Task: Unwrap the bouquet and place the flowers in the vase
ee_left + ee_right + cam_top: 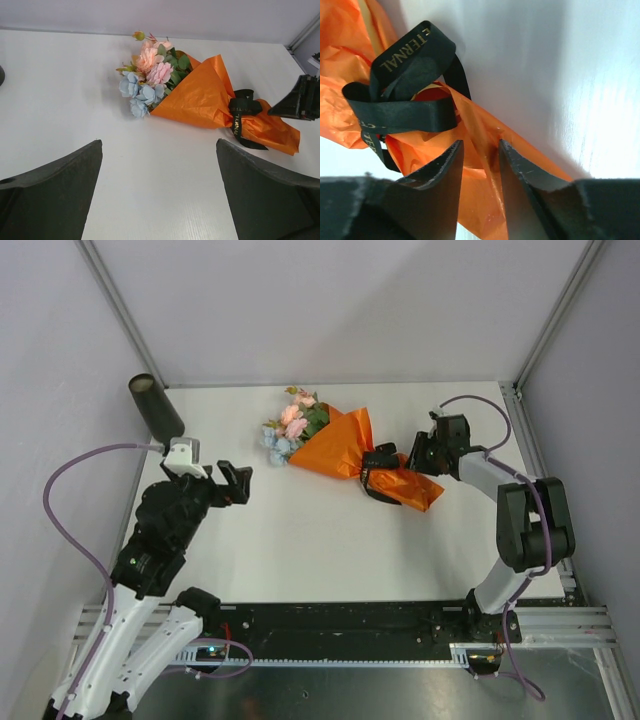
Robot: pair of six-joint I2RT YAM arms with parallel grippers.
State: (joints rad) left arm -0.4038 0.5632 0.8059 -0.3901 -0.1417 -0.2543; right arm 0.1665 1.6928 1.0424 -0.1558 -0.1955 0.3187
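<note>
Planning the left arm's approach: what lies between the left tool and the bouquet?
Nothing: only bare white table lies between the left tool and the bouquet, clearest in the left wrist view.

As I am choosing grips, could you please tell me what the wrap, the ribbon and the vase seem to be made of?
The wrap looks like thin orange paper with a slight sheen: it creases and crumples sharply. The ribbon seems a smooth, satin-like black fabric with printed gold lettering. The vase is a dark matte tube, perhaps plastic or card; I cannot tell.
</note>
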